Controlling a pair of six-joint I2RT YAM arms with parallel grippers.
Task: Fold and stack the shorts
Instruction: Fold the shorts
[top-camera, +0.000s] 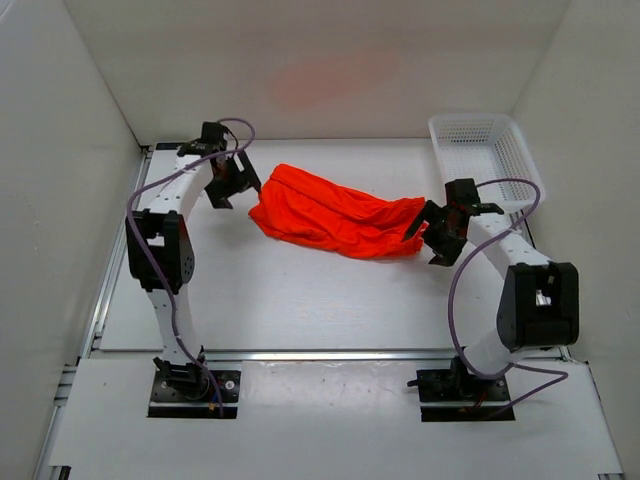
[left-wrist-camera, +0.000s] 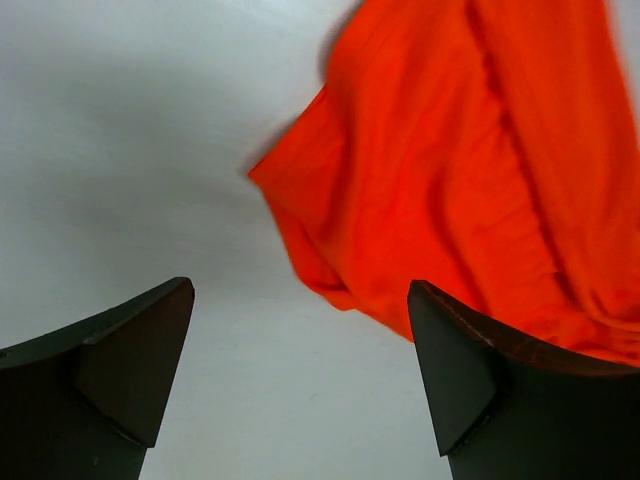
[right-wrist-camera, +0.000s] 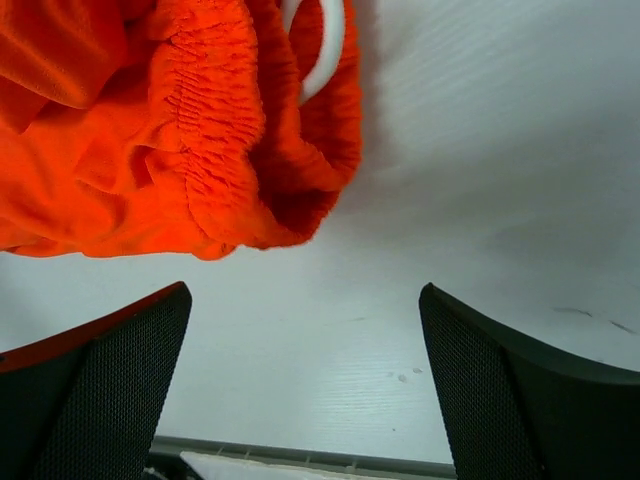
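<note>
Top view: the shorts (top-camera: 335, 215) lie rumpled mid-counter (top-camera: 300, 300), between the left hand (top-camera: 232, 183) and right hand (top-camera: 432, 232), both wide and empty. Left wrist: fingers (left-wrist-camera: 135, 360) spread, a shorts corner ahead. Right wrist: fingers (right-wrist-camera: 110, 390) spread, waistband (right-wrist-camera: 215, 130) and white drawstring (right-wrist-camera: 325, 45) ahead, left.
</note>
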